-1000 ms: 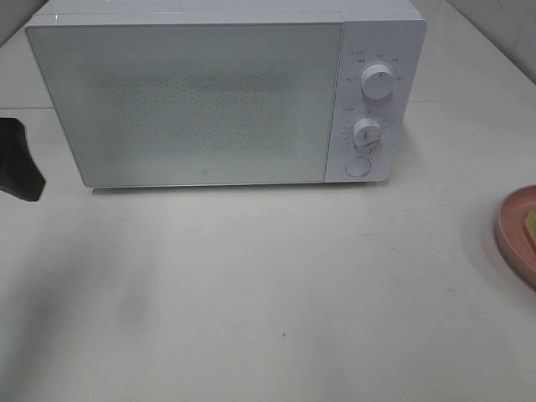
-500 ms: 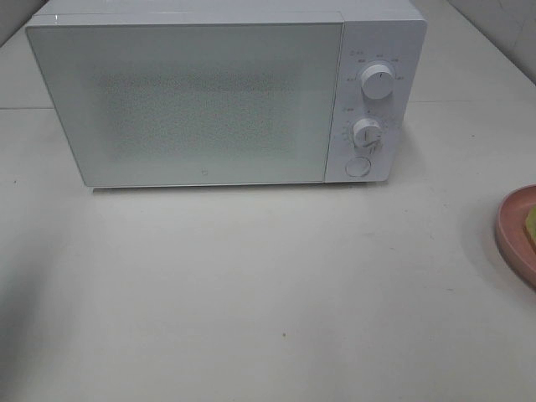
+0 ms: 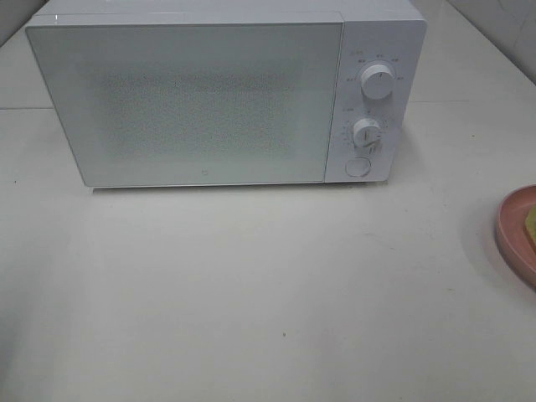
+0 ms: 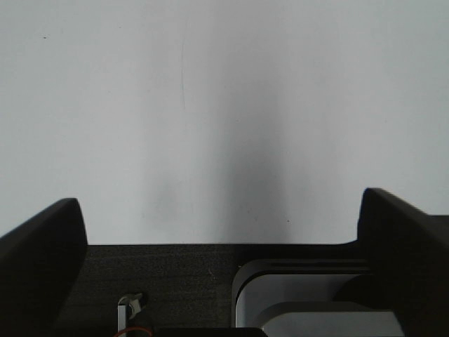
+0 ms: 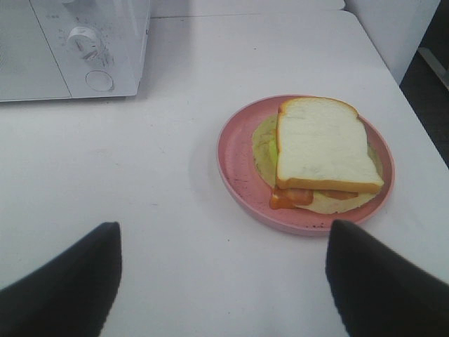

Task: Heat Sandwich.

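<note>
Both hands stand wide and hold nothing. On the left wrist view, the left hand [image 4: 223, 232] shows its two dark fingers [image 4: 42, 246] spread far apart over bare white bench [image 4: 224, 105], with only a soft shadow between them. On the right wrist view, the right hand [image 5: 223, 277] is likewise spread, its dark fingertips [image 5: 382, 281] at either side of the picture, hanging above the bench and apart from the plate. Neither hand appears in the high view.

The sandwich [image 5: 319, 151] lies on a round pink plate [image 5: 235, 158], which rests on the bench to the right of the microwave. Its top slice of pale bread sits flat, with green and orange-red filling showing at the edges beneath it. In the high view only the plate's rim [image 3: 511, 230] and a sliver of the sandwich [image 3: 530, 224] show at the right edge.

A white microwave oven [image 3: 201, 100] stands at the back of the bench, its door shut. Its control panel carries an upper dial [image 3: 378, 82], a lower dial [image 3: 368, 134] and a round button [image 3: 358, 167] below them. Plate and microwave are well apart.
</note>
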{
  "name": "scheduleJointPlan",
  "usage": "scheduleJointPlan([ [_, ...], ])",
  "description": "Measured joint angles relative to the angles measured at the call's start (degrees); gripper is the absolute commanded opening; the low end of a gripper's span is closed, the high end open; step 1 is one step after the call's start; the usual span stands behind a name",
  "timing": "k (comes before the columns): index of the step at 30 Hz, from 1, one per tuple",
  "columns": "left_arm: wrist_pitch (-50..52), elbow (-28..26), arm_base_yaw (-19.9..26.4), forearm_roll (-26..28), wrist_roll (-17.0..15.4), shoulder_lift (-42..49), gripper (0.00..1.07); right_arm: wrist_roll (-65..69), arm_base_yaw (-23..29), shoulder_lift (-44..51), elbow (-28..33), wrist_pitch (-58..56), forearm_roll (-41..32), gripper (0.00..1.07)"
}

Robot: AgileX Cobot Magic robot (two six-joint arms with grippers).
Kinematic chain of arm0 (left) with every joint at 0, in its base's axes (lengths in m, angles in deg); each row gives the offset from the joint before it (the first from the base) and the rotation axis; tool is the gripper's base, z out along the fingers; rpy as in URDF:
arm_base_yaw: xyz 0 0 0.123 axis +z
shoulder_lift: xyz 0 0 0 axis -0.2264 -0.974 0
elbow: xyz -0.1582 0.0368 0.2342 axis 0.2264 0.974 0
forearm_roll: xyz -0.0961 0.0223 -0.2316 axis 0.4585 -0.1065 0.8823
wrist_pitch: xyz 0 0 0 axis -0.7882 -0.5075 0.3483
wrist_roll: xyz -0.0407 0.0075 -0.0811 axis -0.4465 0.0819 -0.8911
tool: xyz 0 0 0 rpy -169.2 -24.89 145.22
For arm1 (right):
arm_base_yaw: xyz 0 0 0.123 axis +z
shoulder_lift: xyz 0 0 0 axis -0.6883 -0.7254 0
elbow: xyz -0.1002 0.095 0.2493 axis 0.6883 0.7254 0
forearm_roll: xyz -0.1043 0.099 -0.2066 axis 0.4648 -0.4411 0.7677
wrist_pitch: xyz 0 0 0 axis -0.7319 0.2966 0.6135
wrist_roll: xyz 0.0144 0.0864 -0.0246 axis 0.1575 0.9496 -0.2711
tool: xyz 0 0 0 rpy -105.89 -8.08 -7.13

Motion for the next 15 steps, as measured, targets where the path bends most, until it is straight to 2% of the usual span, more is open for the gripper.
scheduleJointPlan([
  [11,-1.3,1.0,0.0,0.0,0.0,12.8,1.03,0.0,0.0,0.0,0.0,0.0,0.0,0.76],
  [15,-1.3,1.0,0.0,2.1,0.0,21.0,1.03,0.0,0.0,0.0,0.0,0.0,0.0,0.76],
])
